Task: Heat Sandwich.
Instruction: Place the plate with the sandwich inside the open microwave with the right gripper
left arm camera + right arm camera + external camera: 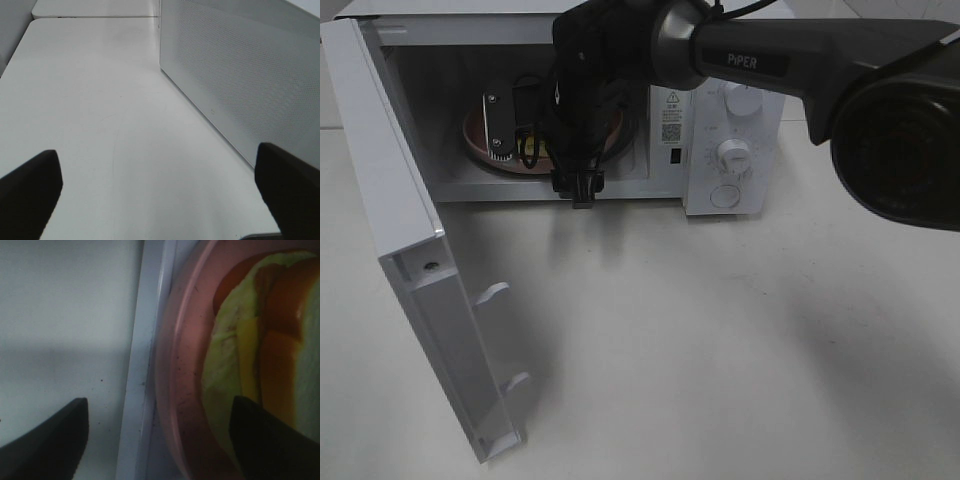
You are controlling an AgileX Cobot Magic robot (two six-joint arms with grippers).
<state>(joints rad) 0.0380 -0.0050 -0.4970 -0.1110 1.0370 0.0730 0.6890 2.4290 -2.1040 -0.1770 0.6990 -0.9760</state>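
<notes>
Handling: sandwich point(250, 365) is judged light, soft, squashable; best carried by the pink plate point(172, 365) rim.
Location: it is seen on that plate inside the open microwave point(730, 110).
Right tool point(156, 415): jaws spread astride the plate rim, nothing gripped.
Left tool point(157, 165): spread wide, empty, above the counter point(100, 100).
Views: filling is shown only by right wrist; dials point(732, 155) only by high camera.

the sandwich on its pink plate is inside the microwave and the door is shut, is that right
No, the door is open, swung out wide, as the exterior high view shows. The sandwich on its pink plate is inside the microwave.
</notes>
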